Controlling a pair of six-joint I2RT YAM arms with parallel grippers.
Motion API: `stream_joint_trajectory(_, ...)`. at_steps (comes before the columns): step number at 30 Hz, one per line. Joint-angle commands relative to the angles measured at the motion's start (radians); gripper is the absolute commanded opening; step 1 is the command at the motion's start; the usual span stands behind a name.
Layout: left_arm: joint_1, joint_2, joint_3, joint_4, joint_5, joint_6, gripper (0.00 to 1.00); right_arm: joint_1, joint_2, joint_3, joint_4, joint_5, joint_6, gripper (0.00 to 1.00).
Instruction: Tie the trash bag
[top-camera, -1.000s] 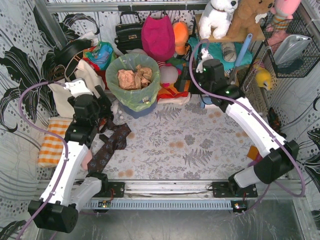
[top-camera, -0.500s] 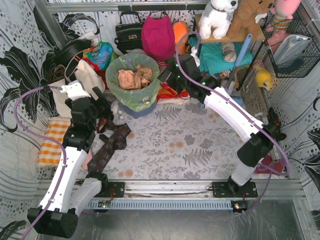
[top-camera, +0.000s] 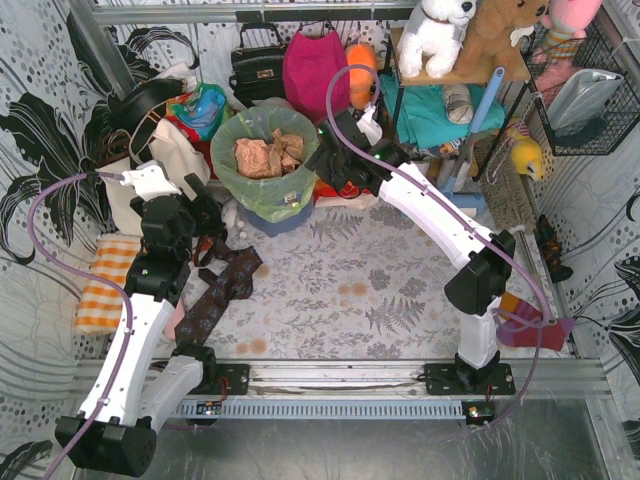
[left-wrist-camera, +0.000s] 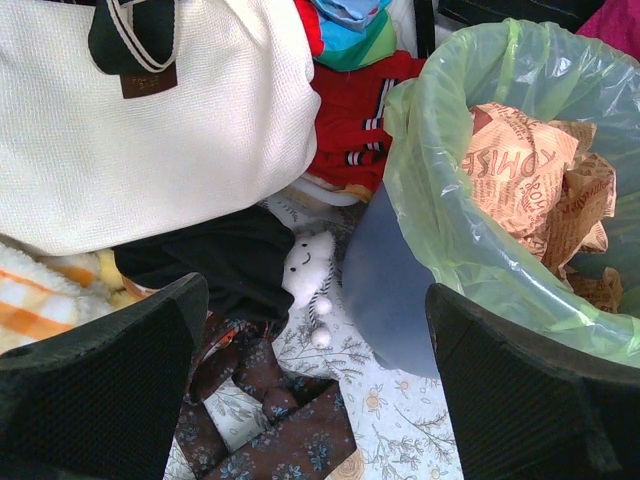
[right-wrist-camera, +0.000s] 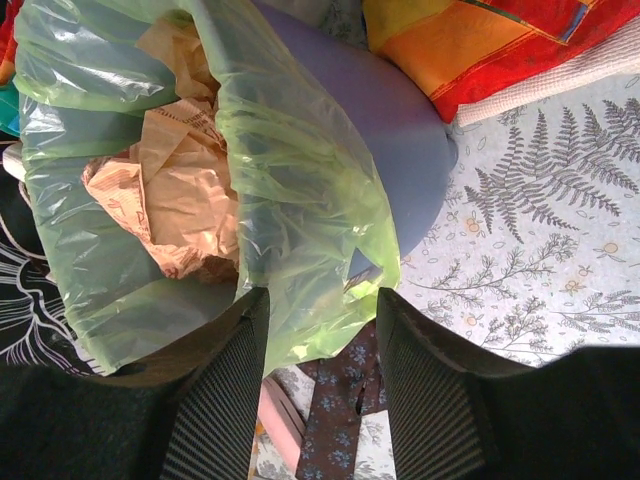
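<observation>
Your right arm swung in from the right; right claw (right-wrist-camera: 320, 300) now half-open astride trash bag (right-wrist-camera: 290, 190) overhang on blue-grey bin (right-wrist-camera: 400, 140), not pinching; left claw (left-wrist-camera: 315, 295) wide open, bag rim to its right, farther off.

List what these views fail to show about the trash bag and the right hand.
- Right wrist view: whether the right hand touches the trash bag; crinkled film hanging between its fingers hides contact.
- Top view: that hand's fingertips, hidden under its own wrist.
- All views: the bag's bottom, hidden inside the bin.
- Left wrist view: the bag's far rim, cut off by the right edge.
</observation>
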Motion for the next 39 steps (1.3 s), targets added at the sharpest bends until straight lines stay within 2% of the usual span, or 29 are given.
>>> stream_joint_trajectory(1,0.009,-0.016,-0.011,0.049,0.008,0.000,0.98,0.015,0.029,0.090,-0.054,0.033,0.018,0.47)
stream_joint_trajectory(16,0.022,-0.022,-0.015,0.054,0.015,-0.003,0.98,0.034,0.130,0.262,-0.126,0.021,0.033,0.47)
stream_joint_trajectory(20,0.026,-0.019,-0.016,0.054,0.020,-0.004,0.98,0.034,0.160,0.282,-0.130,0.016,0.044,0.41)
stream_joint_trajectory(27,0.029,-0.007,-0.017,0.055,0.028,-0.007,0.98,0.034,0.218,0.320,-0.127,-0.005,0.045,0.40)
stream_joint_trajectory(39,0.037,0.002,-0.016,0.056,0.027,-0.011,0.98,0.034,0.252,0.354,-0.127,-0.013,0.019,0.21)
